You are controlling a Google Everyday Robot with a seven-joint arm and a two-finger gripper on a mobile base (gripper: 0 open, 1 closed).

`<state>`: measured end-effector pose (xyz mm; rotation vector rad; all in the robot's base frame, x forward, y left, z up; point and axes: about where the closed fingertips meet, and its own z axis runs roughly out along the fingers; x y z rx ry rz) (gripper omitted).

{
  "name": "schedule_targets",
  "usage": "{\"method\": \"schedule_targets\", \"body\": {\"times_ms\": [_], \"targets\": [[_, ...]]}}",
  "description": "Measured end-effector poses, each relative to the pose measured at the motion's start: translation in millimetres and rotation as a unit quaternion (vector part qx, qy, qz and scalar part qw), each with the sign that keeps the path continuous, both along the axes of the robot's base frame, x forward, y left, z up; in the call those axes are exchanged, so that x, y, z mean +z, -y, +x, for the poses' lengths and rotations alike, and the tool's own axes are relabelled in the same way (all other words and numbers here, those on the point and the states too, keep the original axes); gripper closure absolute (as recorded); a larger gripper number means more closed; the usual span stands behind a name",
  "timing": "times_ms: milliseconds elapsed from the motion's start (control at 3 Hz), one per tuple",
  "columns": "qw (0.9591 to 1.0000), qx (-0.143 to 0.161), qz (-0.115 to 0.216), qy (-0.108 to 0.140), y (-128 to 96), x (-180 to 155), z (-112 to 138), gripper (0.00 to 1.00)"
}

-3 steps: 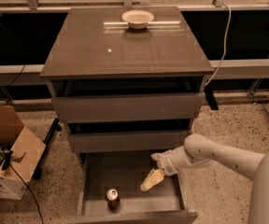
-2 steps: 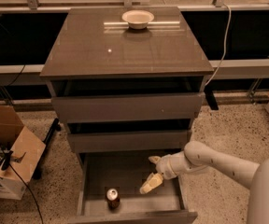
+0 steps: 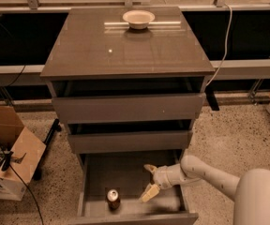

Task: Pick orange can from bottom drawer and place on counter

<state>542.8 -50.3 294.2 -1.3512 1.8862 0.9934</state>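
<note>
Camera view, arm [image 3: 205, 172] stretched low into bottom drawer [image 3: 121, 170], gripper [image 3: 149, 181] beside orange can [image 3: 113, 198], fingers [image 3: 148, 192] spread apart.

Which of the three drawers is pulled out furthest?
The bottom drawer: it shows the orange can and the open gripper inside; the top drawer and middle drawer are barely out.

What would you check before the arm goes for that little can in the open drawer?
1. Bottom drawer pulled out far enough: ok.
2. Orange can upright and unobstructed, near the drawer's front: ok.
3. Gripper down inside the drawer, to the right of the can, jaws apart: ok.
4. Jaws around the can: not ok, a gap separates them from it.
5. Counter has bare room in front of the white bowl: ok.
6. Can full or empty: cannot tell.
</note>
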Motion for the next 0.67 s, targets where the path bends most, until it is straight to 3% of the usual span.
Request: {"method": "schedule_targets", "body": {"times_ms": [333,667], "targets": [[0.9996,0.006,0.000,0.026,-27.4,-8.5,8.4,0.00],[0.9989,0.001,-0.010,0.046,-57.7,-37.3,15.7,0.00]]}}
